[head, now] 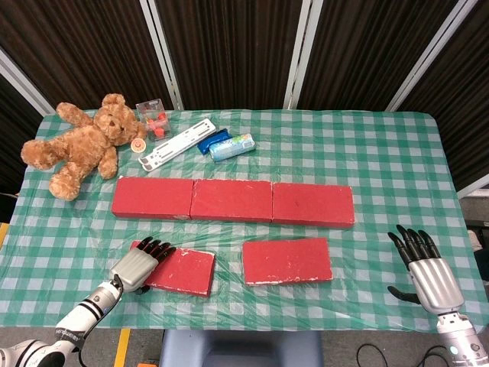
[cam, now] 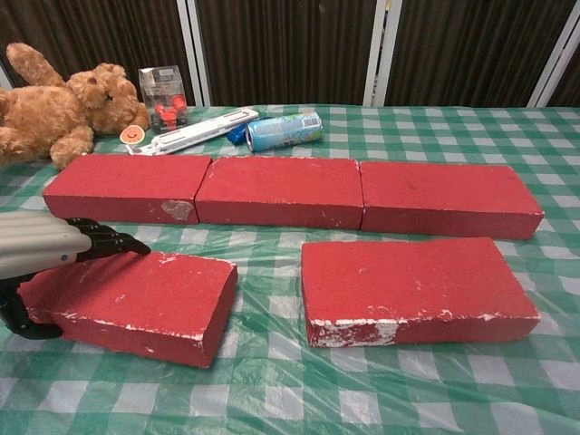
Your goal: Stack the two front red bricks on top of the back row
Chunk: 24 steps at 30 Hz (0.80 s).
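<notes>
No writing is legible. The left hand (head: pixel 140 266) grips the front-left flat red rectangular brick (head: pixel 182 271); the right hand (head: pixel 425 267), well right of that brick, rests with fingers apart, holding nothing.

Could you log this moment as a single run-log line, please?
left hand: grips left front brick | right hand: open, idle | right front brick: on table | back row: nothing stacked

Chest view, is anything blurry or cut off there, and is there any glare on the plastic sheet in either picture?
Chest view: sharp overall, but the left hand is cropped at the left edge, and the plastic sheet shows soft wrinkle highlights near the front. Head view: evenly lit, faint sheen on the sheet around the front bricks, short soft shadows, nothing washed out.
</notes>
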Tool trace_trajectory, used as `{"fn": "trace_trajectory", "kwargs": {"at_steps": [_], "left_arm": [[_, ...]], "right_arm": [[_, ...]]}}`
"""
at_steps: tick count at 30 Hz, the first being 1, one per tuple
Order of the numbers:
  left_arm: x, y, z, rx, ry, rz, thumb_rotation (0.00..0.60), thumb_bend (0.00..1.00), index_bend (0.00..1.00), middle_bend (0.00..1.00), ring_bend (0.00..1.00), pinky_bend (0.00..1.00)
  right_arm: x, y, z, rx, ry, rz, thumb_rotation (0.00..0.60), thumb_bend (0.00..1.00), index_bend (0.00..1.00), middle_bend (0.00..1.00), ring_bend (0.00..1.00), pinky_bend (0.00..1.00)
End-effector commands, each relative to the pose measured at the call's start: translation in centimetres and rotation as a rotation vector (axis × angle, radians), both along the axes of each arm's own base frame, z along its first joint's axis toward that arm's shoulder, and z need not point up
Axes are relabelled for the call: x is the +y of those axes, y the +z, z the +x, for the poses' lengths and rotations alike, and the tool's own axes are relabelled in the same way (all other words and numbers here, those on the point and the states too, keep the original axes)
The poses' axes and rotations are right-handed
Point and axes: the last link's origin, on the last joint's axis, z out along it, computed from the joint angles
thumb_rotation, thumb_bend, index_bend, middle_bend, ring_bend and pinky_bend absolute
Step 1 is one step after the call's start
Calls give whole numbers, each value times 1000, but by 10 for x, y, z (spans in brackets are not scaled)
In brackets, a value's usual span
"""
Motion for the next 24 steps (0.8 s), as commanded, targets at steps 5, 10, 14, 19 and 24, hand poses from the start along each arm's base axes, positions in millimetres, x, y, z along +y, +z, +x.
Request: {"fn": "trace_trajectory", "kwargs": {"at_steps": [5,10,14,19,24], "left_arm": [[0,-3,-1,11,-12,-5,600,265,165,554,349,519],[1,-2,0,-8,-33,25,600,307,345,789,556,724],[0,-1,-3,-30,-32,43,600,387,448,893,647,814],[-1,1,-7,-49,-37,67,600,399,474,913,666,830],[-6,6,-11,-90,-42,101,600,399,482,917,670,839]], "right_arm": [[1,1,0,-1,-2,-3,600,85,0,0,0,0],[0,0,0,-2,-2,0,600,86,0,0,0,0],[0,-2,0,3,-1,6,600,86,0,0,0,0],[0,-3,1,5,0,7,600,86,0,0,0,0],[0,-3,1,7,-1,7,600,86,0,0,0,0]]}}
